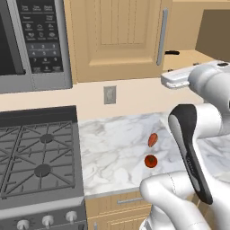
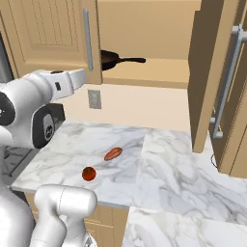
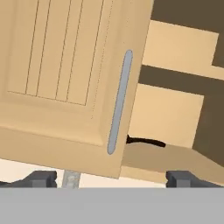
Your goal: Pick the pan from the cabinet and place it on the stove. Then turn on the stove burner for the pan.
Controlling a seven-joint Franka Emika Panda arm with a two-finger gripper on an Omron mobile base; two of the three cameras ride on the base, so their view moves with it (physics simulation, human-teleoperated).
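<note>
The pan sat on the cabinet shelf at upper centre, half hidden behind the closed door, which the gripper, fingers wide and empty, risked striking.

We see the cabinet as matt tan wood with a smooth grey metal bar handle. The bench looks like polished white-grey marble, the stove grates like matt dark cast iron, and the pan is dull black.
</note>
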